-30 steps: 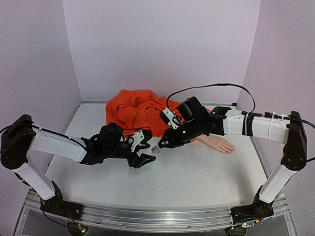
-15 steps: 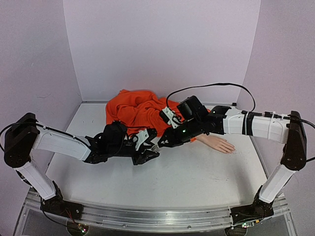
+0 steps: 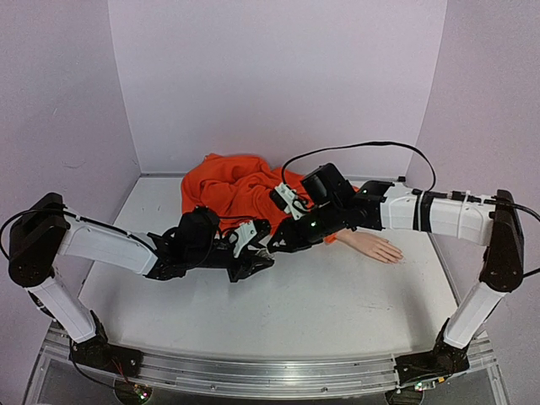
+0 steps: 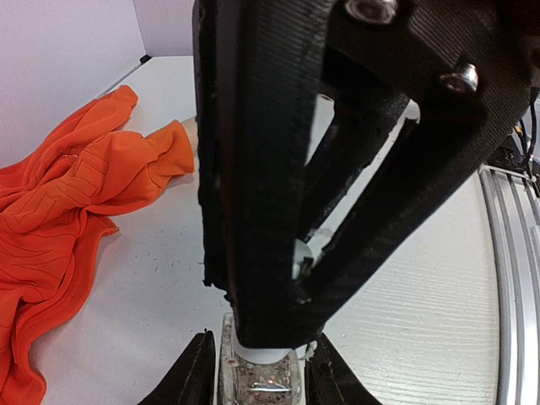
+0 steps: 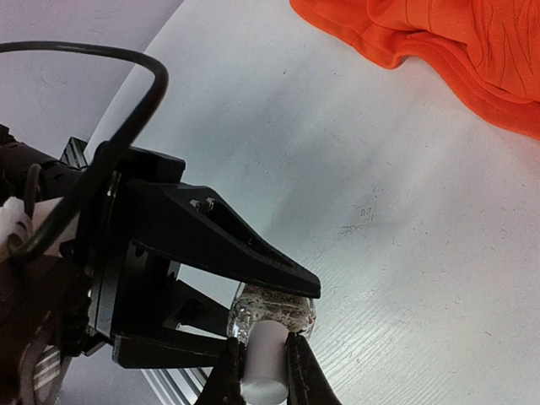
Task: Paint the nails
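The left arm (image 3: 101,249) and right arm (image 3: 439,215) were made of white tube-like links joined by bulky black housings at the joints. Each stood on a black base (image 3: 105,354) fixed to a silvery rail (image 3: 253,375). A thin black cable (image 3: 363,146) looped over the right arm, and a small green light (image 3: 313,224) glowed at its wrist. The left gripper (image 4: 257,375) and right gripper (image 5: 261,371) were matt black, their fingers long open-framed wedges with silver screws (image 4: 460,78).

The left hand (image 4: 257,375) grips a clear bottle (image 4: 253,386) above the bench (image 4: 439,321). The black right hand (image 4: 287,316) sits on its white cap (image 4: 263,354). An orange sleeve (image 4: 76,194) lies at the back.
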Controlling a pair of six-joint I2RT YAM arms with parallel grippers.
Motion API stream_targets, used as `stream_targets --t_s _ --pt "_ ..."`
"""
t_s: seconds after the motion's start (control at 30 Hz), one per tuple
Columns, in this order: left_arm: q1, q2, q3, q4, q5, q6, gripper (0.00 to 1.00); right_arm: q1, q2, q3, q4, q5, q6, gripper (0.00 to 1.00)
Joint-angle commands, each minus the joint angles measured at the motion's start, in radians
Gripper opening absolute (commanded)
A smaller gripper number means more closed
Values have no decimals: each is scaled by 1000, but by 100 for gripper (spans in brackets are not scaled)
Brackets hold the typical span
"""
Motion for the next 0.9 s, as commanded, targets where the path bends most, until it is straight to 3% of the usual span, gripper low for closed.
stream_targets --t_s 0.0,0.33,0.5,0.6,0.73,0.87 --pt "-3 0 46 49 -12 17 35 6 10 42 14 -28 -15 0" --pt "-3 -19 24 44 15 45 15 7 9 47 13 -40 -40 0" --pt "3 -70 -8 17 130 55 8 7 -22 43 -4 -39 -175 0" --pt "28 -111 -7 -18 343 12 1 7 -70 9 -4 -84 -348 0" --pt "65 -148 16 -24 679 -112 0 16 -162 -61 38 -136 -645 0" --pt "81 -158 56 -26 897 -225 0 18 -157 -21 49 -113 -847 0"
